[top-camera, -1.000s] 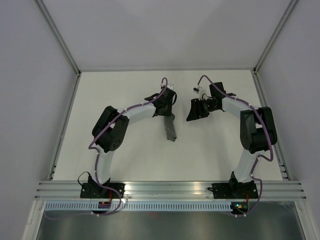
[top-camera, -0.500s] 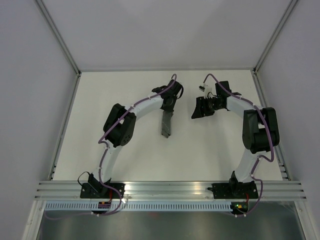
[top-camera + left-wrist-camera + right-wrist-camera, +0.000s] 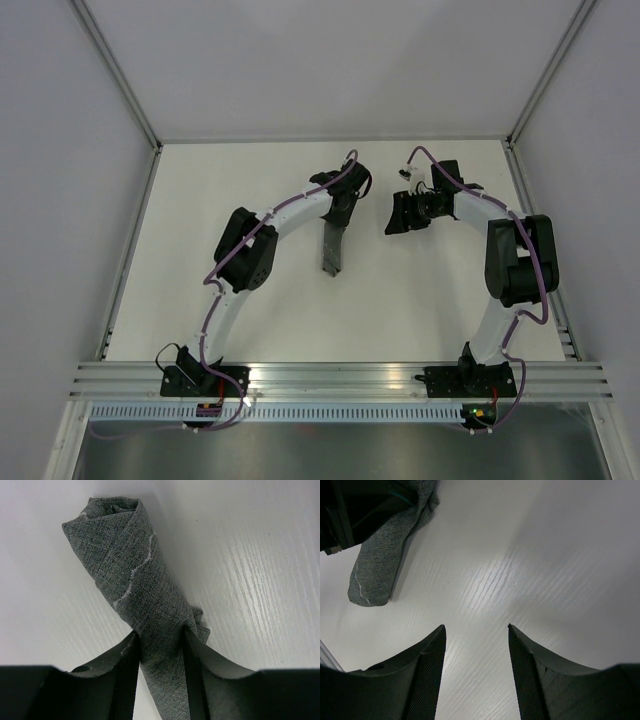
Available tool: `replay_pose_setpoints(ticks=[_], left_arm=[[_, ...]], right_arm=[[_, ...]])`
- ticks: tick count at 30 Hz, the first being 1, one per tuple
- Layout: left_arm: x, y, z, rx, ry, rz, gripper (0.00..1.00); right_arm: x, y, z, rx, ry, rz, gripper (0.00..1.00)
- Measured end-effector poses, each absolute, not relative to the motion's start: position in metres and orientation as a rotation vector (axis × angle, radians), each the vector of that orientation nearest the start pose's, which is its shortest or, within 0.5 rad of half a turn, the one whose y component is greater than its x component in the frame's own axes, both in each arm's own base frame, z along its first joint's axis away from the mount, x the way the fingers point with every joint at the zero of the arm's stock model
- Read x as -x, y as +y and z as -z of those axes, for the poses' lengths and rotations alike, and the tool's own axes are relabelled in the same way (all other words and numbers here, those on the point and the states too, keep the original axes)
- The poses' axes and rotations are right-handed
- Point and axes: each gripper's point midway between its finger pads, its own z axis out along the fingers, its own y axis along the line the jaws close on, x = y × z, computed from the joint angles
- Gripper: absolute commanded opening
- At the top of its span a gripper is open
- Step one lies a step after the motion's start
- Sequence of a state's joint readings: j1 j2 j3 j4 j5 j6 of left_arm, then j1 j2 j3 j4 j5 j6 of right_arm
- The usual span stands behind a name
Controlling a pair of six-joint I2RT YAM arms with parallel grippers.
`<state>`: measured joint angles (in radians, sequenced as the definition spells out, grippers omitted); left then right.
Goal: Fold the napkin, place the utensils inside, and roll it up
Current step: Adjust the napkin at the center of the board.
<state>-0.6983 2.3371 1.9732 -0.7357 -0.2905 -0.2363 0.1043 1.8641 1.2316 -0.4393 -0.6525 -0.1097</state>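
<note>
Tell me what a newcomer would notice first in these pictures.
The dark grey napkin, rolled into a tight tube, stands out against the white table near its middle. The left gripper is around the middle of it. Just to its right, the right gripper hangs open and empty over bare table.

The white, faintly grained table [image 3: 250,320] bears a dark grey napkin [image 3: 332,250] rolled into a narrow bundle.
</note>
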Motion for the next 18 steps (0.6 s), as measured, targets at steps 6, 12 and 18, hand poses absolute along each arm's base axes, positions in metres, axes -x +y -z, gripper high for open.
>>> replay_pose_setpoints(ticks=[6,12,18], left_arm=[[-0.4299,-0.3100,-0.0324,-0.496,2.555,-0.063,0.47],[-0.4296,-0.3099,-0.0303,-0.481,2.561,-0.065,0.49],[-0.4292,-0.3097,-0.0269,-0.470,2.568,-0.068,0.53]], right_arm=[[-0.3870,0.1437,-0.0609,0.484,2.470,-0.843,0.55],[-0.3880,0.1438,-0.0613,0.481,2.467,-0.842,0.53],[-0.3883,0.1438,-0.0613,0.481,2.466,-0.841,0.52]])
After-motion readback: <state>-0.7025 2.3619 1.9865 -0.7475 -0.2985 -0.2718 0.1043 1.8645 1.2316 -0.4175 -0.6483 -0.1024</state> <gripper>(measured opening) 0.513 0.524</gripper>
